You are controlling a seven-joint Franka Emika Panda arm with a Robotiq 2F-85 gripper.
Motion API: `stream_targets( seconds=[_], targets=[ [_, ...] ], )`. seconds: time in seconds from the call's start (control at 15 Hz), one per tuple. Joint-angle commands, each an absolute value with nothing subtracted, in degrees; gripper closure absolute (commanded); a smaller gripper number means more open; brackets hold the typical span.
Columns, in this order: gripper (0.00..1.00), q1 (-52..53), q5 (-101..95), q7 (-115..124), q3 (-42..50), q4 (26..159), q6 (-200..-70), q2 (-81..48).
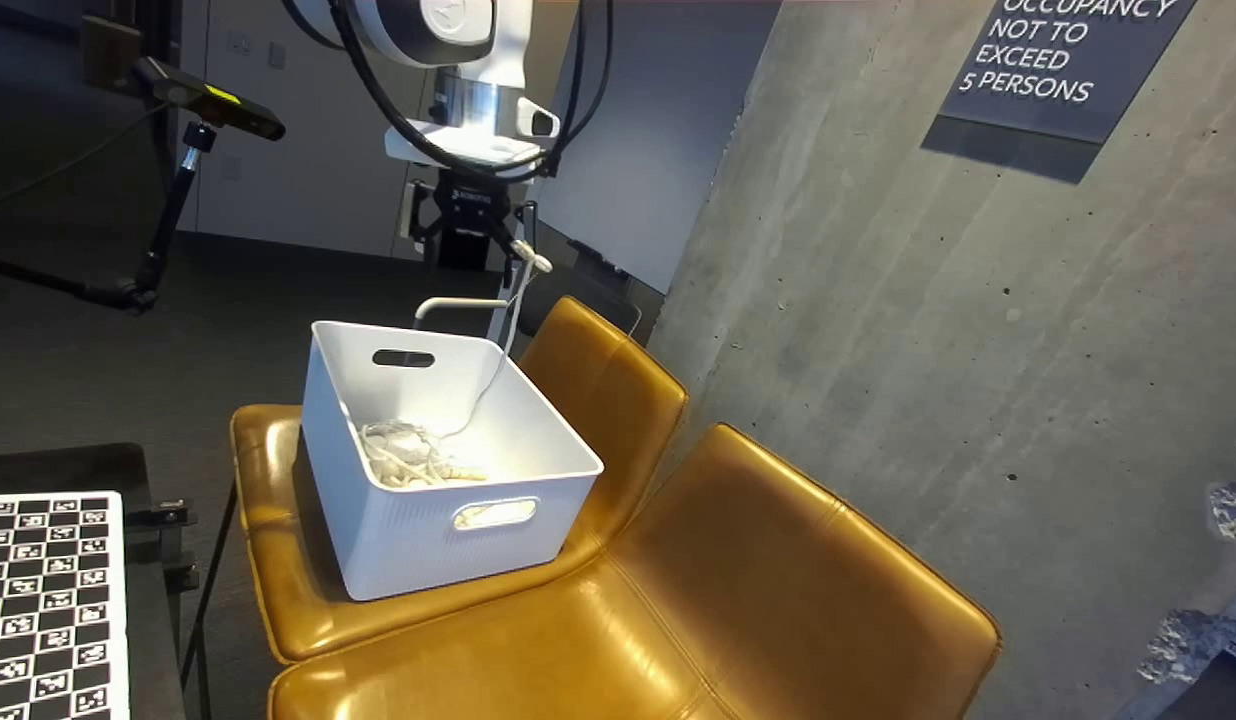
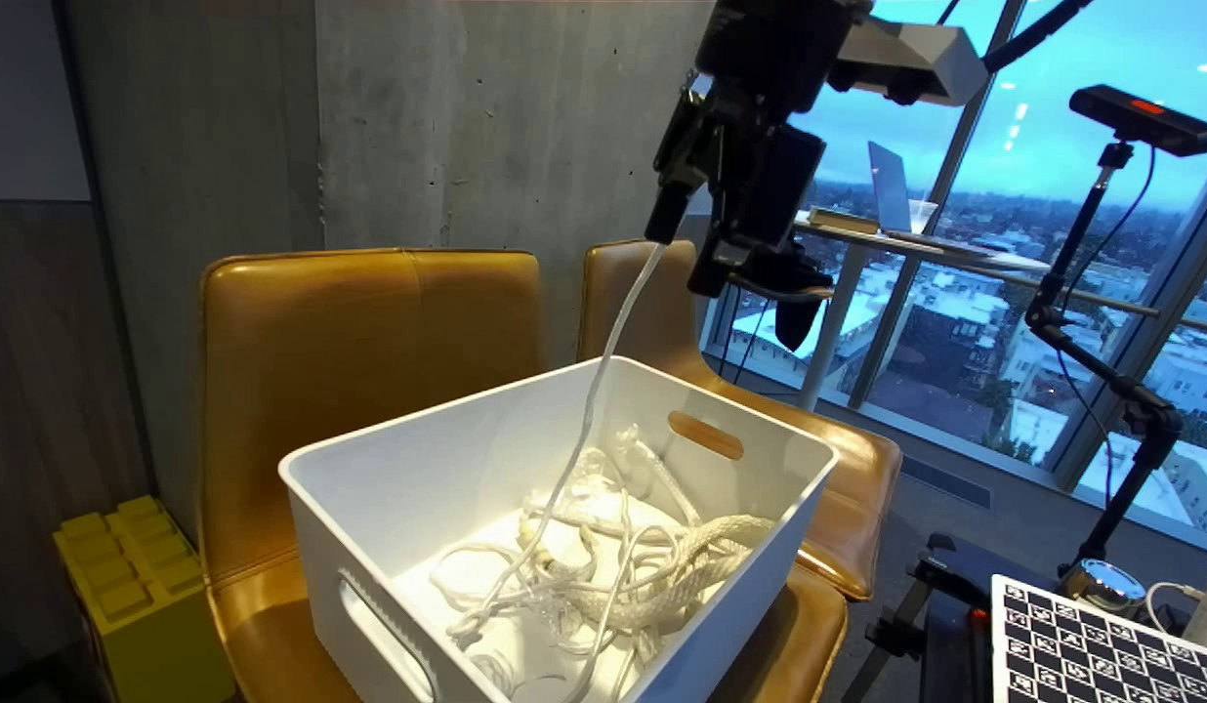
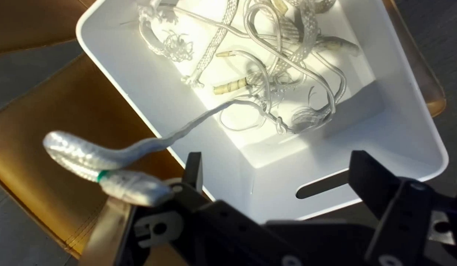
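My gripper stands wide open above one end of a white bin, with nothing between its fingertips. A white rope, doubled back at its end with a green band, lies against the outer side of the left finger in the wrist view. Its tip passes behind that finger's knuckle, so how it is caught there is hidden. From the finger the rope runs down into the bin. More pale cords, some braided and frayed, lie tangled on the bin floor. In an exterior view the rope end sits beside the finger.
The bin rests on a tan leather chair, with another chair beside it and a concrete wall behind. A camera on a stand, a checkered board and a yellow box stand around.
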State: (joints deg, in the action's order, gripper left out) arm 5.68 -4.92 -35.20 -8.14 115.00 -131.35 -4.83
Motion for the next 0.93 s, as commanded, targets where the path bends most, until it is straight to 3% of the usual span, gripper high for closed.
stream_targets(
  seconds=[0.0, 0.87],
  targets=[
    [0.0, 5.36, -0.81, -37.82, -8.15, 117.64, -132.27, -2.23],
    [0.0, 3.56, 17.73, -51.43, -7.32, 117.73, -129.32, -5.9]
  ],
)
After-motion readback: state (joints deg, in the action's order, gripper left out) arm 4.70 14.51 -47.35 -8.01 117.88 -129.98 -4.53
